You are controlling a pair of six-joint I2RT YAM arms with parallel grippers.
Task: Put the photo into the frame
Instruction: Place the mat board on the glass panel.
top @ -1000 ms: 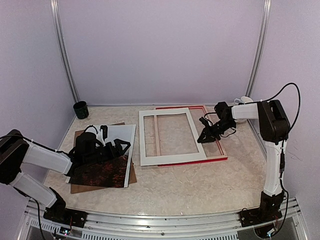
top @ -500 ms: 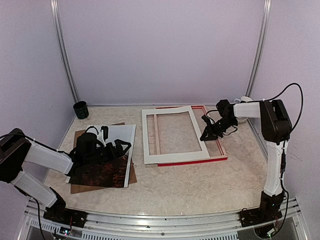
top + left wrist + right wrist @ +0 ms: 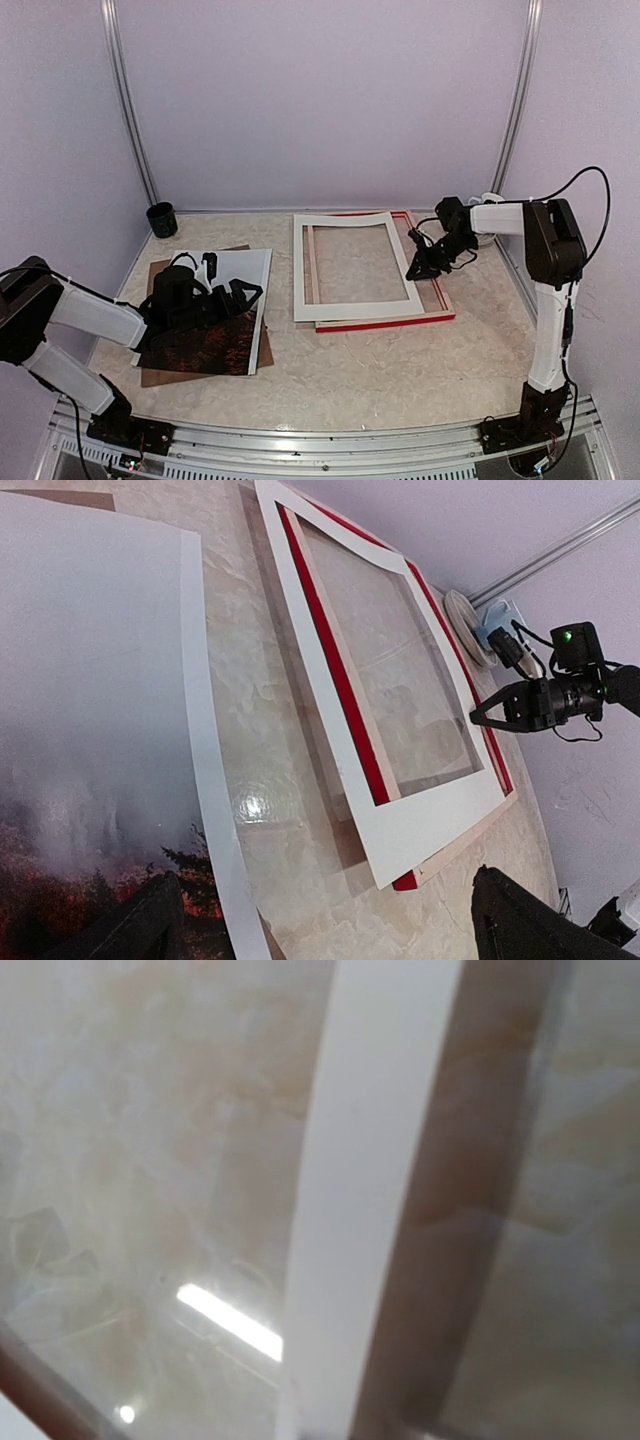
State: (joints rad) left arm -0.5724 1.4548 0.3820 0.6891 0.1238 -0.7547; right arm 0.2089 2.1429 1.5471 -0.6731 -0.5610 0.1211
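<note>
Looking down from the top view, the marbled table (image 3: 400, 370) carries two groups of objects, one in front of each arm.

Left group: the photo (image 3: 200, 345) lies flat and face up on a brown backing board (image 3: 160, 376), its misty grey half toward the back wall and its dark reddish landscape toward the near edge. The left gripper (image 3: 232, 298) hangs low over the right edge of the print with its jaws spread as wide as they go. In the left wrist view the two black fingers (image 3: 140, 925) stand far apart at the bottom corners, with the print's right edge between them. Neither finger can be seen touching the print.

Right group: the frame (image 3: 385, 321) lies flat, well apart from the photo, across a strip of bare table. A white mat (image 3: 355, 309) rests on it slightly askew, so the frame's red edge shows along the near and right sides. The right gripper (image 3: 417, 268) has its jaws drawn together, its tip at the mat's right border. The card is nipped between them. The right wrist view shows only a blurred white strip over glass and marble.

A dark cup (image 3: 161, 219) stands in the far left corner.
</note>
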